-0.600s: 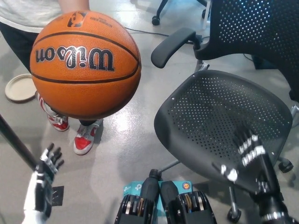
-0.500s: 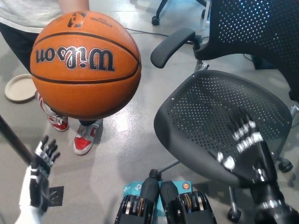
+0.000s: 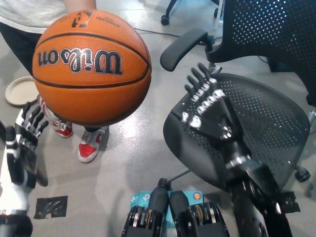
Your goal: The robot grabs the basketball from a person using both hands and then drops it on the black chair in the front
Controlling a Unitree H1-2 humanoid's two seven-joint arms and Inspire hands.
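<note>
Basketball [image 3: 92,66], orange with black lettering, is held out at upper left by a person [image 3: 29,15] standing behind it, whose red-and-white shoes [image 3: 89,148] are seen on the grey floor [image 3: 128,168] below. The white left hand [image 3: 23,143] is raised at the left edge, fingers spread, apart from the ball. The black right hand [image 3: 207,106] is lifted over the black chair [image 3: 276,118] seat, fingers apart, holding nothing, to the right of the ball. A round plate [image 3: 19,91] lies on the floor behind.
</note>
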